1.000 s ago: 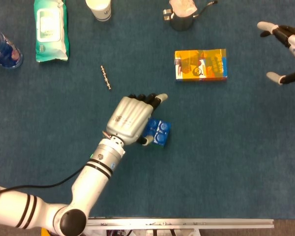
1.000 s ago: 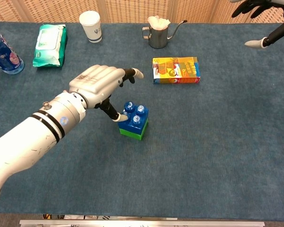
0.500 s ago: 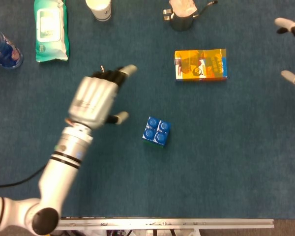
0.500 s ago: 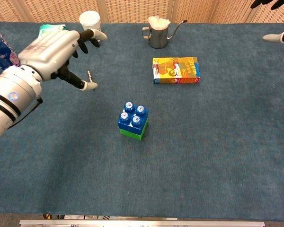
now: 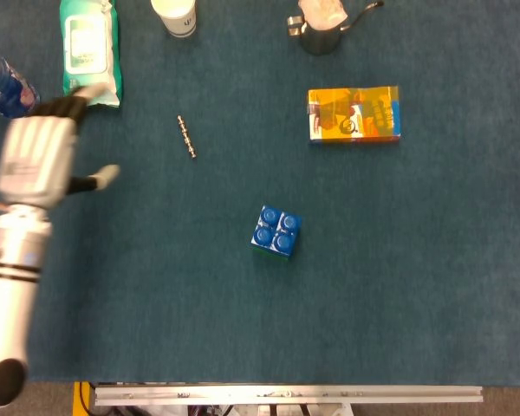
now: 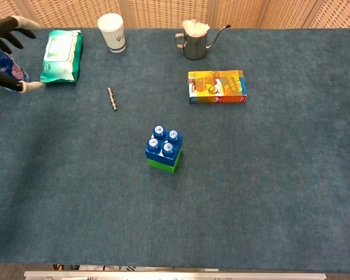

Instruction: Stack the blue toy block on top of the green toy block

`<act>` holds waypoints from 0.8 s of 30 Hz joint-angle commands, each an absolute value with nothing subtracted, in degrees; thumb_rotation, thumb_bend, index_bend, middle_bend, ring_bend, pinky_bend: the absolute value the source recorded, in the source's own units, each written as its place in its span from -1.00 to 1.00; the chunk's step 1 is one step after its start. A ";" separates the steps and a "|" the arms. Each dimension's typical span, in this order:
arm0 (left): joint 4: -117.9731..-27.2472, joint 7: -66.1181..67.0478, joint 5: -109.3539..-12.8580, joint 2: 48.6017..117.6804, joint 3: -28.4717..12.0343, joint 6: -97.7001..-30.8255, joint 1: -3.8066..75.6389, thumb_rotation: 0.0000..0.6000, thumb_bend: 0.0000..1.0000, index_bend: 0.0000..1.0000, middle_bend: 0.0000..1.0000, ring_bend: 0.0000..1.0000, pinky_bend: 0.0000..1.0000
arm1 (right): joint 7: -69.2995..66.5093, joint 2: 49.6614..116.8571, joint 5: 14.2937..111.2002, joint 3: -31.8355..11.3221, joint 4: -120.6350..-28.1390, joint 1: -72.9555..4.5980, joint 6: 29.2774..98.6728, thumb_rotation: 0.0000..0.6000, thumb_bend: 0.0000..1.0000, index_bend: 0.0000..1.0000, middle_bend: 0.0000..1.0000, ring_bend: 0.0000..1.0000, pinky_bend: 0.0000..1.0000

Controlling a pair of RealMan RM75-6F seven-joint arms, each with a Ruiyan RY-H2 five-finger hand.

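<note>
The blue toy block (image 6: 163,143) sits squarely atop the green toy block (image 6: 163,163), at four o'clock from the empty, spread left hand (image 5: 39,160); the right hand is out of view.

We see matt, fuzzy blue cloth on the desk (image 6: 268,192); glossy plastic blue block (image 6: 164,143) and green block (image 6: 163,164); shiny metal pitcher (image 6: 194,46); printed cardboard box (image 6: 217,86); glossy plastic wipes pack (image 6: 61,56); paper cup (image 6: 112,32).
</note>
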State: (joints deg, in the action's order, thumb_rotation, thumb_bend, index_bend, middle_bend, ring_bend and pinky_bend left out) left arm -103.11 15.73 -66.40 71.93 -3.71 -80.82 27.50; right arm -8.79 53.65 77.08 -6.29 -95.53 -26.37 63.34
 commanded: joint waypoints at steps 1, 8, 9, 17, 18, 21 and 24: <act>-100.30 12.56 -69.08 69.56 -1.82 -82.12 24.44 1.00 -0.73 -0.63 -0.51 -0.43 -0.38 | -5.93 55.05 77.00 -5.53 -95.29 -23.59 66.99 1.00 -0.49 -0.80 -0.53 -0.68 -0.61; -96.94 8.26 -73.83 68.01 0.17 -85.58 19.32 1.00 -0.73 -0.62 -0.50 -0.43 -0.41 | -3.60 57.92 77.95 -4.42 -94.05 -18.32 74.49 1.00 -0.49 -0.80 -0.53 -0.68 -0.60; -96.50 7.82 -74.45 67.98 0.23 -86.08 18.83 1.00 -0.73 -0.62 -0.50 -0.43 -0.41 | -3.27 58.29 78.11 -4.23 -93.89 -17.73 75.23 1.00 -0.49 -0.80 -0.53 -0.68 -0.60; -93.39 3.55 -78.50 67.85 0.33 -88.52 15.38 1.00 -0.73 -0.58 -0.48 -0.43 -0.42 | -2.22 59.63 78.54 -2.78 -94.71 -12.75 80.06 1.00 -0.49 -0.80 -0.53 -0.68 -0.60; -93.08 3.31 -78.99 67.94 0.40 -88.80 15.03 1.00 -0.73 -0.58 -0.48 -0.43 -0.42 | -1.93 59.59 78.52 -2.63 -94.99 -12.28 80.39 1.00 -0.49 -0.80 -0.53 -0.68 -0.60; -92.81 3.33 -79.88 67.99 0.68 -89.03 14.02 1.00 -0.73 -0.58 -0.47 -0.43 -0.43 | -1.30 59.42 78.49 -2.30 -95.80 -10.94 81.37 1.00 -0.49 -0.80 -0.53 -0.68 -0.60; -92.81 3.91 -80.17 67.84 0.79 -88.93 13.16 1.00 -0.73 -0.58 -0.47 -0.43 -0.44 | -1.16 59.43 79.26 -2.05 -95.94 -10.06 82.11 1.00 -0.49 -0.80 -0.53 -0.68 -0.60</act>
